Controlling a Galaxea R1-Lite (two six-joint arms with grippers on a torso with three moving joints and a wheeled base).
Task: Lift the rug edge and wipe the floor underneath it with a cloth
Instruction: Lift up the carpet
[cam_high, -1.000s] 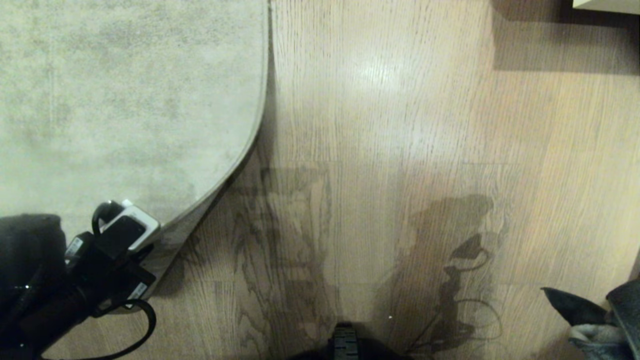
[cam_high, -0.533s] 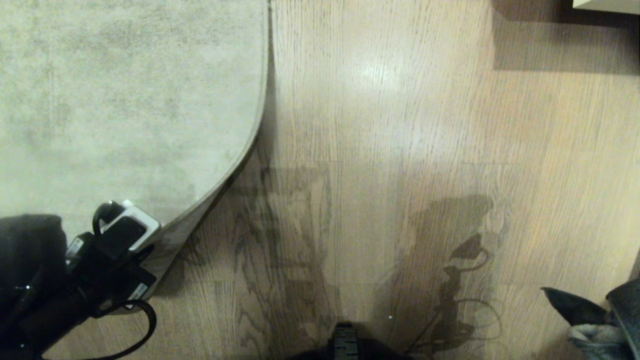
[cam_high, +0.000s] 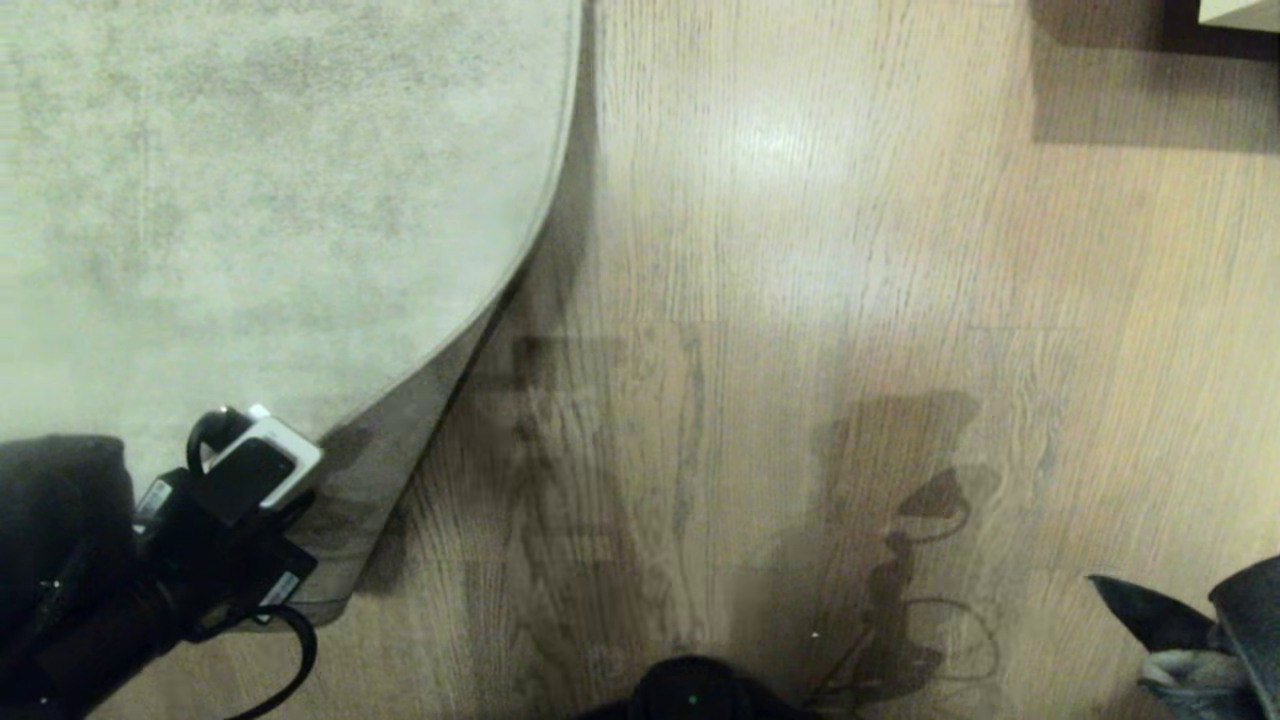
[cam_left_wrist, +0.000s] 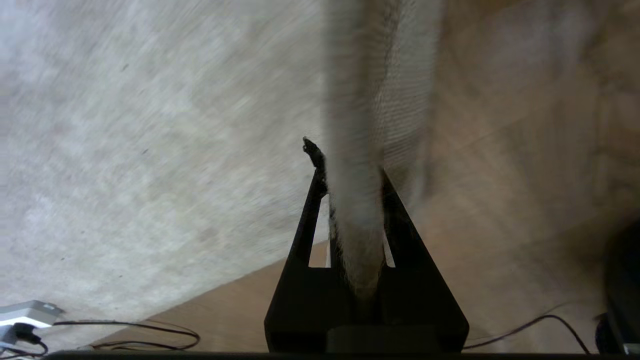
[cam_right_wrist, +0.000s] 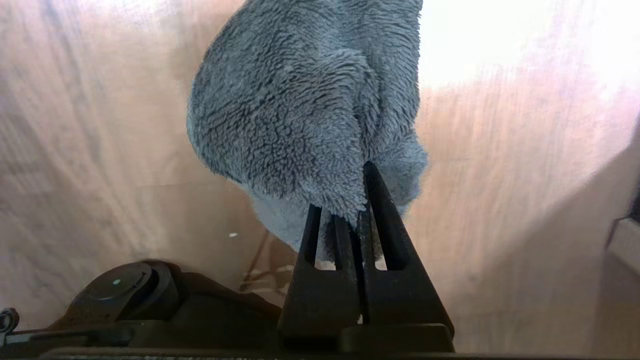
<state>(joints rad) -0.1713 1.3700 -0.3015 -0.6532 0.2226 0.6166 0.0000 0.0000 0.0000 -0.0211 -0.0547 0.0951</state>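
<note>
Grey-beige pile, rug edge (cam_high: 455, 345) raised at its near corner, mesh underside showing. Left gripper (cam_left_wrist: 352, 170) pinches that border between pressed-together fingers, low at the left of the head view. Right gripper (cam_right_wrist: 362, 195) is clamped on the cloth (cam_right_wrist: 300, 110), which hangs above the floor (cam_high: 800, 250) at the lower right.

Step in hand, as I judge it: hold the lift, bring the cloth under. To do it well, keep the left pinch firm and high enough that the fold clears the right arm. Sweep the cloth flat along the shadowed planks beneath the flap, not beside it. Avoid tugging the border sideways; thin edge could slip out.

Count: one rug, one cloth, two grippers, both occupied.
</note>
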